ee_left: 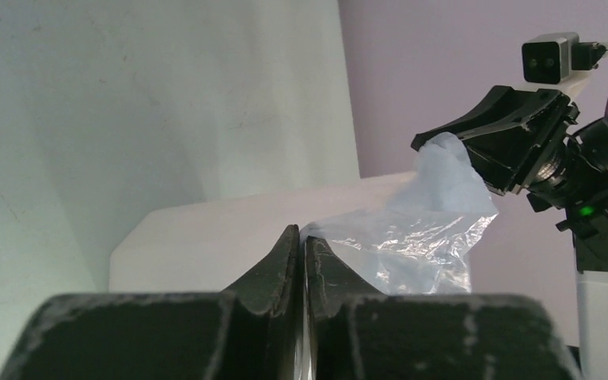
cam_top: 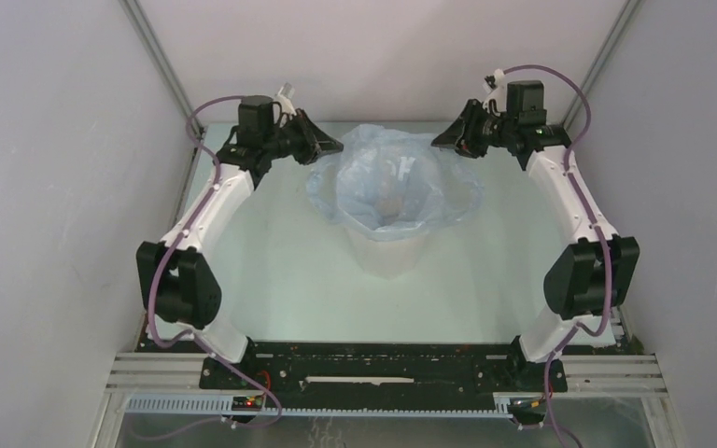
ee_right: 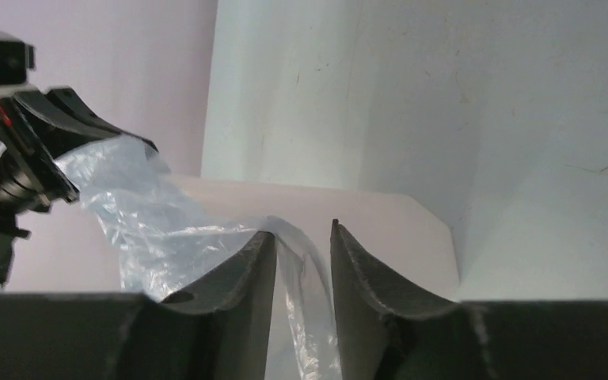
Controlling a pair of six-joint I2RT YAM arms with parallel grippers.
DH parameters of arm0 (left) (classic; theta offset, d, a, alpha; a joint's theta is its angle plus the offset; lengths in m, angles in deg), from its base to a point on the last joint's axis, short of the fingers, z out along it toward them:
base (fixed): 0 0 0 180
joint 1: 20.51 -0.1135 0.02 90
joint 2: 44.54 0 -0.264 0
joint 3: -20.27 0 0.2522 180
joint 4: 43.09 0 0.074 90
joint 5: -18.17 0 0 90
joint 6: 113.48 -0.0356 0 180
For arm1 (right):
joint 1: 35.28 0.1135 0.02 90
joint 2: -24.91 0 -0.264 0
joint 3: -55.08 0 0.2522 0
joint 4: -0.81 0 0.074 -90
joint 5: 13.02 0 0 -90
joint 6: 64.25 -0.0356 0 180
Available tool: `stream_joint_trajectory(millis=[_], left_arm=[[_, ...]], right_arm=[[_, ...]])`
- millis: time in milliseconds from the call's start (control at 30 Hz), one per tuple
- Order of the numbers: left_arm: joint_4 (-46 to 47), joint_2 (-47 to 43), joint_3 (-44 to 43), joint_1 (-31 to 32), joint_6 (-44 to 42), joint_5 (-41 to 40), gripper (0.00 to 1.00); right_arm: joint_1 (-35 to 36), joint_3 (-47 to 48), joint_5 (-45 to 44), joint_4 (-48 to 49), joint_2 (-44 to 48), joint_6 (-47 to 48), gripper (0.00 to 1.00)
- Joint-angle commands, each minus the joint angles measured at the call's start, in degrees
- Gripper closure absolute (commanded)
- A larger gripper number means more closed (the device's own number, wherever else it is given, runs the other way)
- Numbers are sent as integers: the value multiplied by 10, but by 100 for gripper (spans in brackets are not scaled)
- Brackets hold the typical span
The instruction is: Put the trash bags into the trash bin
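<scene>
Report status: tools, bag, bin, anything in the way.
Left tool shut on bag edge. Right tool open, film in its gap. Bag sits in bin, mouth draped over rim. Nothing in the way.

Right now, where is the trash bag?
In the top view, the trash bag sits far-centre on the table, draped over the mouth of the trash bin, between the left pincer and right pincer, its edges reaching both.

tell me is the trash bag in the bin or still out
In, as a liner: the bag hangs inside the upright bin, mouth spread wide, edges flaring out over its rim.
</scene>
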Motion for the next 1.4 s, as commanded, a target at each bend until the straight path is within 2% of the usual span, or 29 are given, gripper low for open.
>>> stream_joint_trajectory(millis=[0,67,233,500,600,833,933,1000,1100,1200,1333,1367], left_arm=[[-4,35,0,-8,41,-24,88],[2,51,-4,-11,52,-20,87],[-9,82,-4,-15,53,-9,90],[-15,33,76,-17,31,15,88],[-56,-2,80,-22,-7,13,81],[-192,-46,21,-32,-99,-31,57],[-217,-61,3,-34,-107,-70,39],[-228,-76,0,-36,-101,-109,22],[-227,-105,14,-43,-87,-147,9],[-214,-126,36,-55,-69,-147,8],[-177,-140,85,-62,-39,-95,8],[-125,-148,145,-54,-2,-53,12]], right_arm=[[-10,25,12,12,-60,-75,64],[-9,37,18,-8,-87,-83,67],[-4,37,30,-45,-120,-78,67],[-2,-46,50,-56,-69,-27,61],[-2,-52,41,-108,-35,18,54],[-5,-21,-43,-195,42,91,34],[-9,22,-75,-238,48,101,30],[-13,37,-97,-258,56,108,25],[-30,26,-110,-263,81,106,20],[-48,11,-111,-265,101,103,14],[-55,-32,-103,-255,129,100,11],[-56,-88,-80,-226,148,89,12]])
